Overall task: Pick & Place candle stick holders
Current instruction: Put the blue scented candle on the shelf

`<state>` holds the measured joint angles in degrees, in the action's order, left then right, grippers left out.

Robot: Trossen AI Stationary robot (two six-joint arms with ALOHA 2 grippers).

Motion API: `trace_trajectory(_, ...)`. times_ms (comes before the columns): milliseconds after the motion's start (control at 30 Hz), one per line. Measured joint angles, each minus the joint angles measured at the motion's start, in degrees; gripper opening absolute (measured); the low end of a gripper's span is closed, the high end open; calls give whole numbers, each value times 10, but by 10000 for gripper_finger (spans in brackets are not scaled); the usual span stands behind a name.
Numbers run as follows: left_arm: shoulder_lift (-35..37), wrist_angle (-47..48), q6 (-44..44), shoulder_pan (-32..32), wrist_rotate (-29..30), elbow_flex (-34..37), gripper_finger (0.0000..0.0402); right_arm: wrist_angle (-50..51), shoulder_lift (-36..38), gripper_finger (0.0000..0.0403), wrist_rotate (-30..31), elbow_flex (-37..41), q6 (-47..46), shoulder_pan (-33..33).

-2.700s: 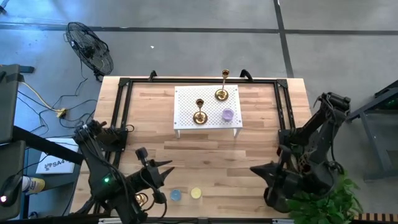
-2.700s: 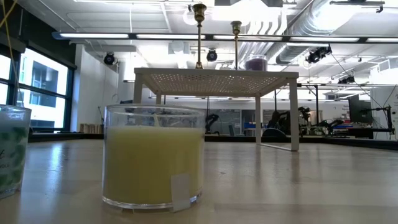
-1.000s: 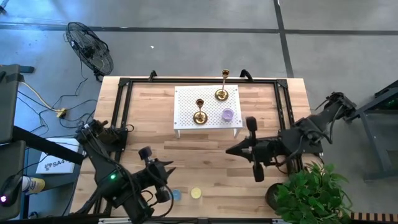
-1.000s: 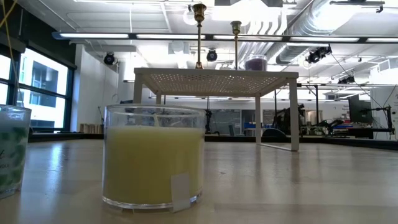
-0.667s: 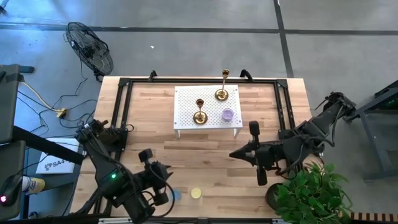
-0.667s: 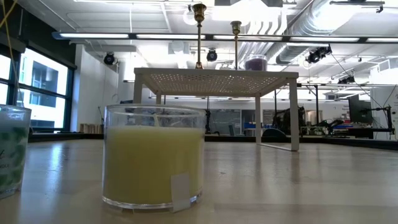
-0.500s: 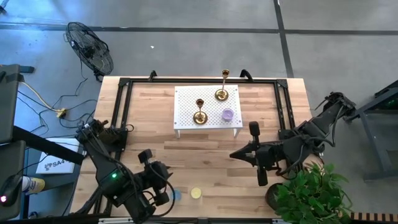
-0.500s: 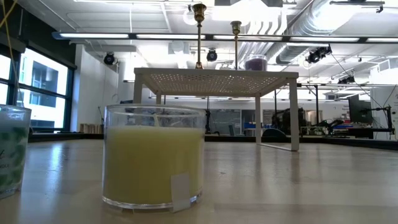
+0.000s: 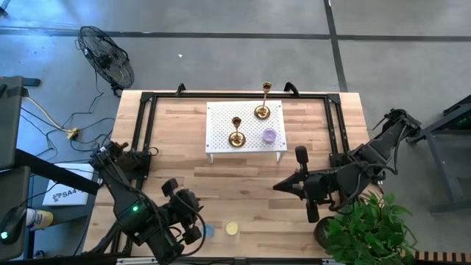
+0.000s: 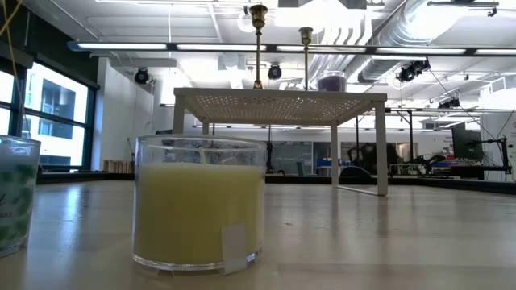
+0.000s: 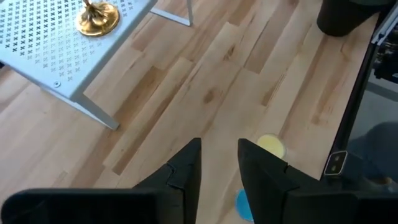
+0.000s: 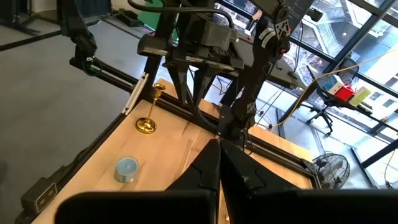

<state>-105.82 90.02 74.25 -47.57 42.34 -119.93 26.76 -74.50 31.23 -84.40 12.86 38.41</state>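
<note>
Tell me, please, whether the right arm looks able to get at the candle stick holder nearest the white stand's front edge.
Probably yes. The right hand, shut, is over bare wood in front of the white stand, with nothing between it and that candle stick holder; the purple candle stands apart beside it.

Yellow candle [image 10: 198, 205], white perforated stand [image 9: 221, 125]

A grey concrete floor [image 9: 243, 18] with dark seams surrounds the wooden table [image 9: 243, 188]. A black fan [image 9: 107, 57] stands on the floor off one far corner, cables [image 9: 55, 121] trailing beside it. A green plant [image 9: 370, 234] sits near the opposite side. Across the room, strip lights [image 10: 161, 47] and white ducts [image 10: 379, 32] line the ceiling above tall windows [image 10: 44, 121]
</note>
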Motion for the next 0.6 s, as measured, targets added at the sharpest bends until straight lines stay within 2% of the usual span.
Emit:
trace_trajectory(133, 0, 0, -2, 0, 12, 0, 151, 1, 0, 1, -1, 0, -9, 0)
trace_trajectory(233, -2, -1, -45, 0, 45, 0, 198, 7, 0, 1, -3, 0, -11, 0)
trace_trajectory(333, -7, -3, -66, 0, 43, 0, 233, 13, 0, 2, -3, 0, -19, 0)
trace_trajectory(500, -6, -3, -64, 0, 25, 0, 259, 20, 0, 1, -2, 0, -21, 0)
trace_trajectory(600, -11, -4, -64, 0, -20, 0, 261, 30, 0, 2, -1, 0, -22, 0)
